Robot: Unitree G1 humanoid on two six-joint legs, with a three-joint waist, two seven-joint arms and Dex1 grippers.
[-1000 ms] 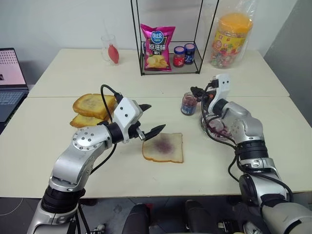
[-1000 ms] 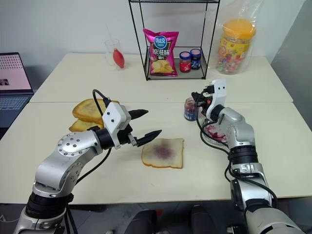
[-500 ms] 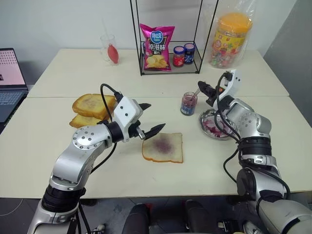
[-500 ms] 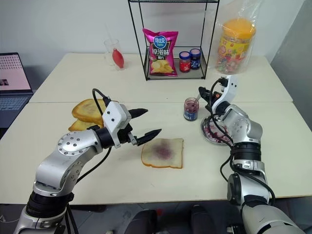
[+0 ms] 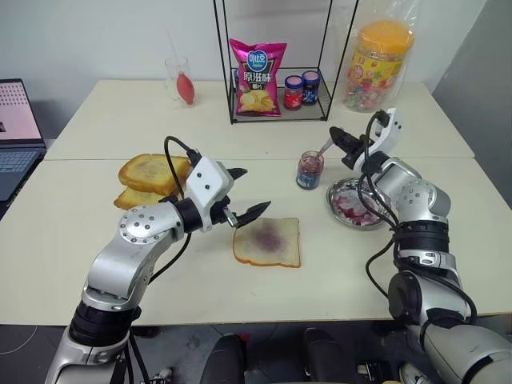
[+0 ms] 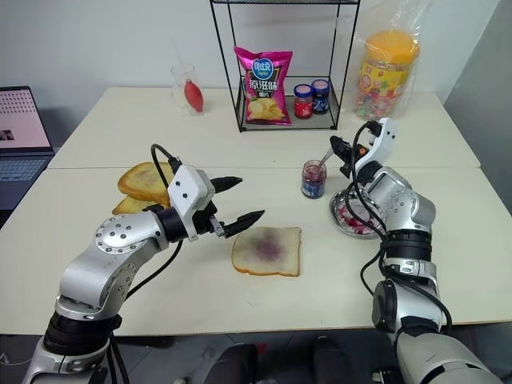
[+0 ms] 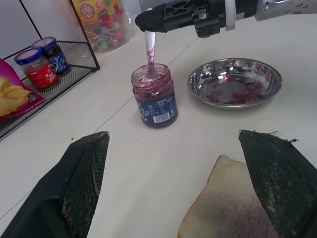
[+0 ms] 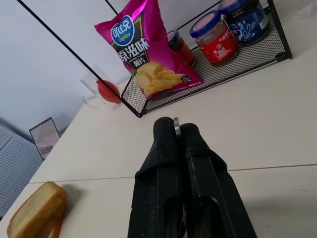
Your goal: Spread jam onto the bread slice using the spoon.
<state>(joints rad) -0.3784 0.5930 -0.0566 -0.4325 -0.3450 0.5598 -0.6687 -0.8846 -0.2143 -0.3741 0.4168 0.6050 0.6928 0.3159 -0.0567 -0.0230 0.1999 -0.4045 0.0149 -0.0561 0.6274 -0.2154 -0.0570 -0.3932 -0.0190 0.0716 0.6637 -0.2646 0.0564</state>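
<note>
A laptop (image 5: 16, 132) sits at the pale desk (image 5: 96, 120) edge. The left tool (image 5: 244, 194) is spread wide by the bread slice (image 5: 268, 242). The right tool (image 5: 336, 136) pinches the spoon (image 7: 149, 54), dipped in the jam (image 5: 309, 170).

Slim silver metal spoon (image 7: 149, 55): bowl sunk in the small clear glass jar of dark purple-red jam (image 7: 154, 96), handle top pinched out of sight between the closed black fingers of the right gripper (image 7: 148, 21). In the right wrist view only a sliver of metal shows between the fingertips. Golden-brown toasted slices (image 5: 152, 178), left of the jar: lower one mostly covered by the upper. Open laptop (image 5: 18, 132), far left of the jar: cut by the picture's edge. Jar's label print too small to read.
</note>
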